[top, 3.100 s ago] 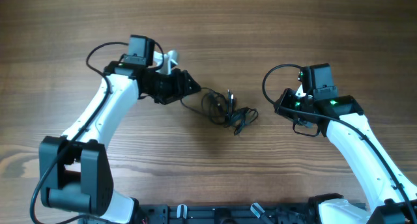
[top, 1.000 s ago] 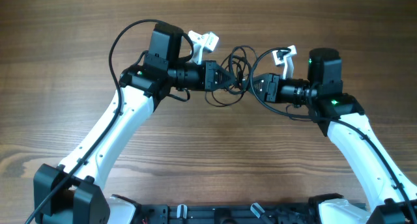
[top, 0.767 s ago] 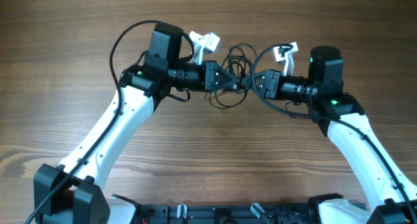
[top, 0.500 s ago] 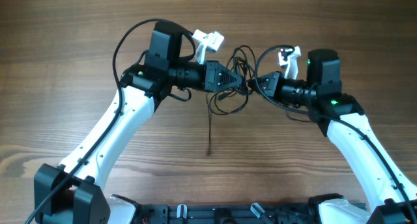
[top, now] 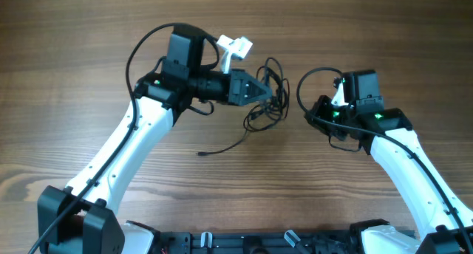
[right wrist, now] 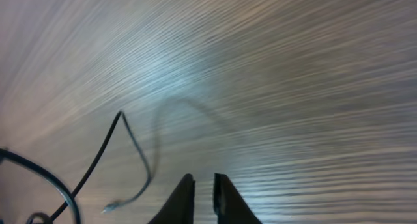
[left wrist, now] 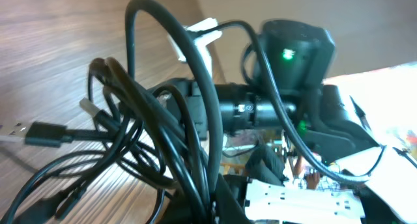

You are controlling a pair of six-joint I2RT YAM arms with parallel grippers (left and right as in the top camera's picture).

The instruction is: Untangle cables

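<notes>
The left end effector (top: 260, 90) is clenched on the cables (top: 272, 83), a knot of thin black loops held up off the table (top: 89, 32), probably so that slack falls free of it. The left wrist view shows the loops crossing tightly, with a silver-tipped plug (left wrist: 36, 130) poking out of the knot's side. One strand (top: 229, 145) hangs from the knot and curves away over the table below it. To the knot's right and apart from it, the right end effector (top: 323, 119) points down, its fingers nearly together and grasping nothing. The right arm's thicker lead (top: 300, 91) loops between it and the knot and could snag a reach.
</notes>
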